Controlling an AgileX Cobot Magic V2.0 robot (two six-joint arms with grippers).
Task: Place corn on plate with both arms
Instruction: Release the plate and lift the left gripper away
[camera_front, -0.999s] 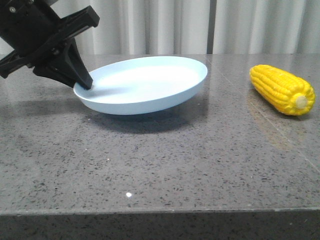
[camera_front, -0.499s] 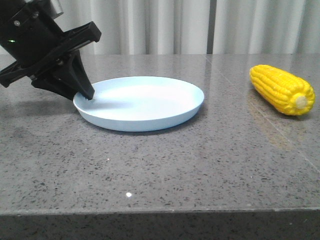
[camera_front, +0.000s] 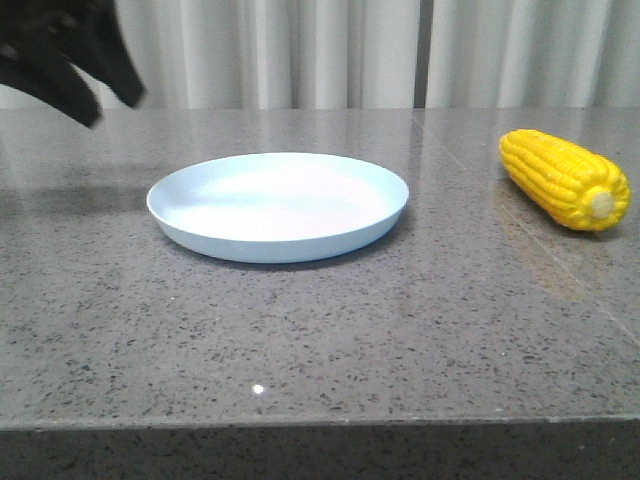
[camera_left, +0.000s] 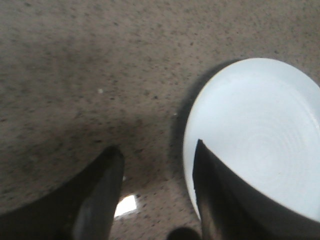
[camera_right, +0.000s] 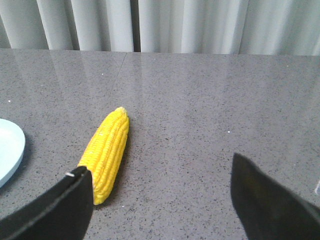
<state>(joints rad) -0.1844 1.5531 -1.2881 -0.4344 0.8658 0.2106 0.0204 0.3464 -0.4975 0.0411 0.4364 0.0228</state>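
Observation:
The pale blue plate (camera_front: 278, 205) lies flat on the grey table, left of middle. The yellow corn (camera_front: 565, 179) lies on the table at the right, stub end toward the camera. My left gripper (camera_front: 105, 105) is open and empty, raised above the table at the far left, clear of the plate. In the left wrist view its gripper (camera_left: 155, 152) hangs beside the plate's rim (camera_left: 192, 125). My right gripper (camera_right: 160, 172) is open and empty; it does not show in the front view. The corn (camera_right: 107, 150) lies just beyond its left finger.
The table (camera_front: 320, 330) is grey speckled stone with its front edge near the camera. White curtains (camera_front: 330, 50) hang behind it. The edge of the plate (camera_right: 9, 150) shows at the side of the right wrist view.
My left gripper let go of the plate's left rim and rose up and to the left. The plate, tilted one second ago, now lies flat on the table. The corn has not moved.

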